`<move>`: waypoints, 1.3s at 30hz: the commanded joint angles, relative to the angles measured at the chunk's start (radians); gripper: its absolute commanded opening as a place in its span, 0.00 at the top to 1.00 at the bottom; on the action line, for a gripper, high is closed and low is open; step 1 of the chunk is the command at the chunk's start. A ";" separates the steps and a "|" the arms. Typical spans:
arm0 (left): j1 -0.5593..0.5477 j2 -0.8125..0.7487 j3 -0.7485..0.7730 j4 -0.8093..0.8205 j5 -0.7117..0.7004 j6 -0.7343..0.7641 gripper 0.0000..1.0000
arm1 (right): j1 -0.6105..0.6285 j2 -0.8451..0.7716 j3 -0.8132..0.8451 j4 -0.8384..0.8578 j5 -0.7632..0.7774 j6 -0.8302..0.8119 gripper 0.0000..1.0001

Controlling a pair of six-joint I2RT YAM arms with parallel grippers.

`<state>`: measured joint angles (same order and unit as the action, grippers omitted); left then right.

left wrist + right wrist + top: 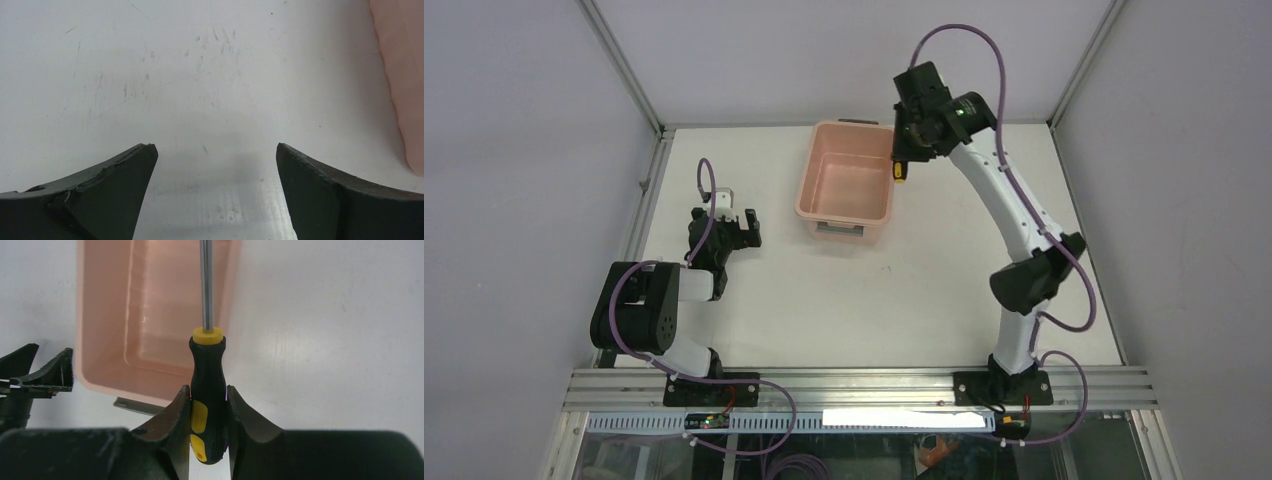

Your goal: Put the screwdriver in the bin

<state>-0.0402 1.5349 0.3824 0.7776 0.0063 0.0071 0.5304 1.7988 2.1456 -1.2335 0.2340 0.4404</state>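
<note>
My right gripper is shut on the yellow-and-black handle of the screwdriver, its thin metal shaft pointing away over the pale pink bin. In the top view the right gripper hangs in the air by the bin's right rim near its far right corner, with the screwdriver's yellow end showing just outside the rim. The bin looks empty. My left gripper is open and empty, low over the table left of the bin; its fingers stand wide apart in the left wrist view.
The white tabletop is bounded by grey walls and an aluminium frame along the near edge. The bin's side shows at the right edge of the left wrist view. The left gripper shows at the left of the right wrist view.
</note>
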 commanded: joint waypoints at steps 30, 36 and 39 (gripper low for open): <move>-0.008 -0.028 0.001 0.026 0.007 -0.016 0.01 | 0.091 0.670 0.229 0.217 -0.084 -0.067 0.71; -0.007 -0.027 0.001 0.026 0.006 -0.016 0.01 | 0.094 0.532 0.335 0.162 -0.122 -0.120 0.48; -0.007 -0.028 0.001 0.026 0.007 -0.016 0.01 | 0.101 0.412 0.323 0.171 -0.141 -0.151 0.38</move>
<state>-0.0402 1.5349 0.3824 0.7773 0.0063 0.0071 0.6178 2.4588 2.4035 -1.0695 0.1387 0.3527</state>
